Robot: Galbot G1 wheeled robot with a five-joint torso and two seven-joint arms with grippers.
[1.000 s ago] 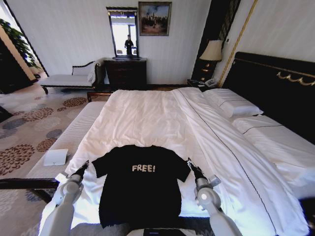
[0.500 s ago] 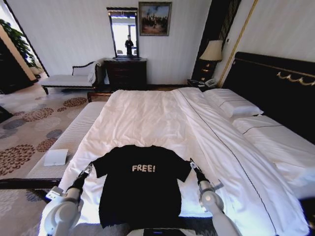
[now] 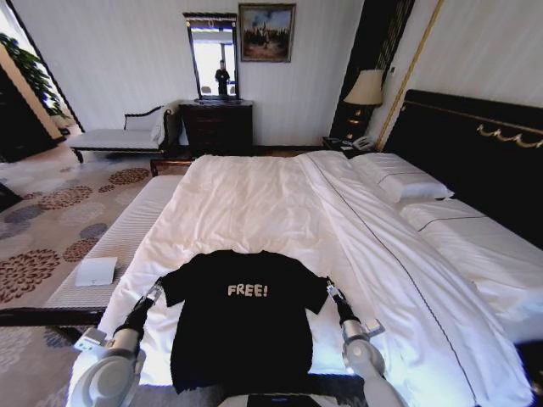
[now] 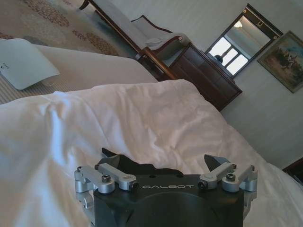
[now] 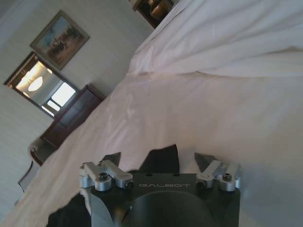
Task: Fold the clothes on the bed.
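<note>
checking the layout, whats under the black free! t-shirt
The black cotton T-shirt lies flat on the bed's white duvet; whatever is beneath its middle is covered.

- Black T-shirt [image 3: 242,318] lies flat on the white bed [image 3: 254,203], "FREE!" facing up.
- Left hand [image 3: 154,291] at its left sleeve.
- Right hand [image 3: 332,290] at its right sleeve.

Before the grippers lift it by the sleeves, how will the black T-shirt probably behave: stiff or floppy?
Probably floppy: the black T-shirt lies flat, following the duvet. It would likely sag between the left gripper and right gripper, both open at its sleeves. It seems light, and may drag on the soft duvet.
</note>
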